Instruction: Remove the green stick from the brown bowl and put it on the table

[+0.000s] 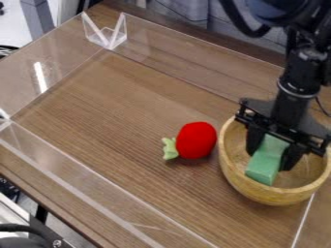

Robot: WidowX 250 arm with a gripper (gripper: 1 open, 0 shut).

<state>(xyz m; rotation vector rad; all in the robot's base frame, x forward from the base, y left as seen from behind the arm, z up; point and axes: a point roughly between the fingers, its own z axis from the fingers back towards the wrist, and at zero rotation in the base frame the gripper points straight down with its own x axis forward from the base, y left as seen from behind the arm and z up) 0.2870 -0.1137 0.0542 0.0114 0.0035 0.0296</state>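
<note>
The green stick [269,162] stands tilted inside the brown bowl [239,174] at the right side of the table [116,107]. My black gripper [277,147] points straight down into the bowl, its fingers on either side of the stick's upper end and closed against it. The stick's lower end rests near the bowl's floor.
A red strawberry toy [195,139] with a small green leaf lies on the table just left of the bowl. Low clear acrylic walls [52,68] border the tabletop, and the bowl sits close to the right edge.
</note>
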